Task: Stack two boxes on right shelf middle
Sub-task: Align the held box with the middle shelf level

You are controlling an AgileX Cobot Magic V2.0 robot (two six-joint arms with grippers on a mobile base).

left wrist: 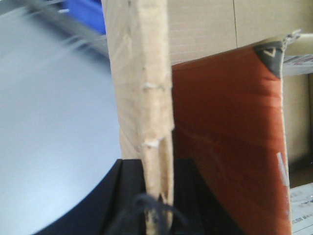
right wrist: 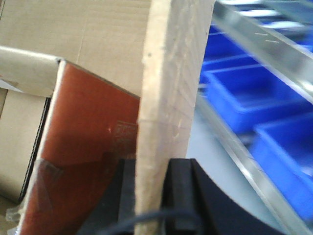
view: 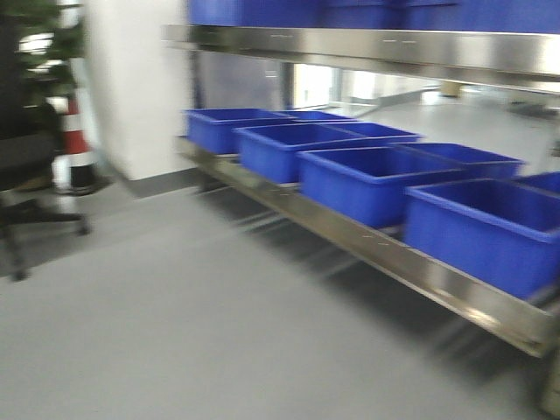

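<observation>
A: Claws?
B: Both the left gripper [left wrist: 157, 198] and the right gripper [right wrist: 152, 196] pinch upright cardboard box [left wrist: 144, 98] walls, frame centre; reddish panel [right wrist: 88, 137] beside.
A: Obstructions?
B: Row of blue bins [view: 376, 179] fills the shelf [view: 350, 238] tier, right of front view.

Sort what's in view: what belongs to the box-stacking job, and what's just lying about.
Belongs to the job:
cardboard box wall, clamped edge-on in the left hand
more cardboard, held the same way in the right hand
steel shelf rack

Just lying about:
blue bins on the rack
black office chair
red-and-white post
</observation>
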